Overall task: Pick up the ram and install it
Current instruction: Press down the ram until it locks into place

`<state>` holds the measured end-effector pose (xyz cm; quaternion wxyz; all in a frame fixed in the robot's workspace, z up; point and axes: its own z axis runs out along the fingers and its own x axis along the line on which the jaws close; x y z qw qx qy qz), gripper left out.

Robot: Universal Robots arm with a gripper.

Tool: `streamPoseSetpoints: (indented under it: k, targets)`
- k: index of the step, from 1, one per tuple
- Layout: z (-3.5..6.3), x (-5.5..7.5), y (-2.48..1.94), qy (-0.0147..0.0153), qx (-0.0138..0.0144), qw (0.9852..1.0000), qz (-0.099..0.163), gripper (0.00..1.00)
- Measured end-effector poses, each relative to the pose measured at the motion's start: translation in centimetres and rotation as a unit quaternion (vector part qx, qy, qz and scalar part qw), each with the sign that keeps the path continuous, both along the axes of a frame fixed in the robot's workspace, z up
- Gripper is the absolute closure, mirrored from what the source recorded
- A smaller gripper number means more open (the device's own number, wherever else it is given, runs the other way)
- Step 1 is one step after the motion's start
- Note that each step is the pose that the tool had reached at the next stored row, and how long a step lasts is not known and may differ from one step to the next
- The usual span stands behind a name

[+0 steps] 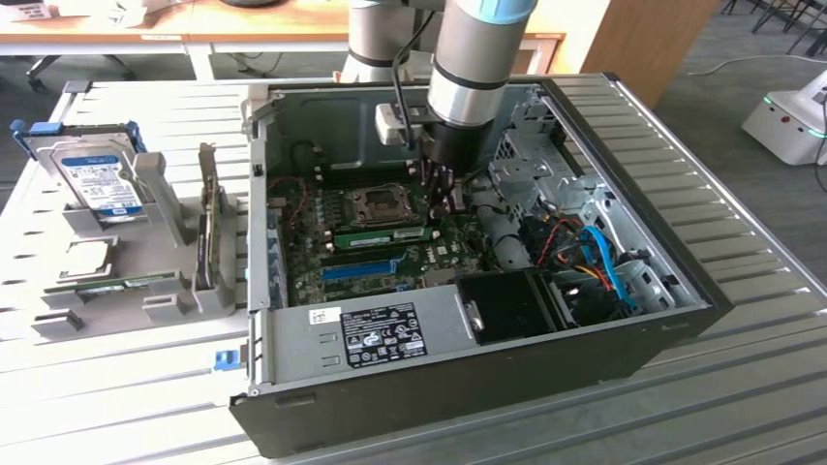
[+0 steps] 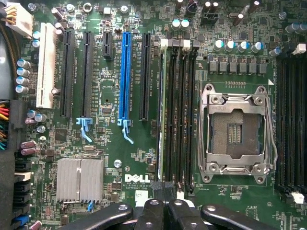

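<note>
The open desktop computer case (image 1: 310, 334) lies on its side on a slatted metal table (image 1: 723, 397), and everything here is placed against its motherboard (image 2: 139, 158). The robot arm (image 1: 472, 68) reaches down into the case from above, its gripper (image 2: 160, 211) hanging over the board near the memory slots (image 2: 184, 110) beside the empty CPU socket (image 2: 235, 129). In the wrist view the black fingers (image 2: 152, 211) sit pressed together with no gap between them, so the gripper is closed and nothing is seen between the tips. The ram (image 1: 382, 238) is a slim green stick standing on edge in a slot next to the CPU socket, on the side toward the blue expansion slot (image 2: 125, 72); in the wrist view it shows as a thin green edge (image 2: 163, 110) along the outermost of those black memory slots. A finned grey heatsink (image 2: 80, 179) sits on the motherboard beyond the blue slot. Off the case, toward the exterior view's left, a hard drive (image 1: 101, 179) stands in a grey holder (image 1: 162, 228) on the table.
</note>
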<state>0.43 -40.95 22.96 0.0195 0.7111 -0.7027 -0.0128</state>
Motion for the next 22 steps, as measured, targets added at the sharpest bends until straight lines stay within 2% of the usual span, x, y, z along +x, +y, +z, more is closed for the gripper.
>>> streamPoseSetpoints:
  k: [22]
  targets:
    - [-0.31,0.00,-0.01,-0.0001,-0.0001,1.0000,0.000,0.90]
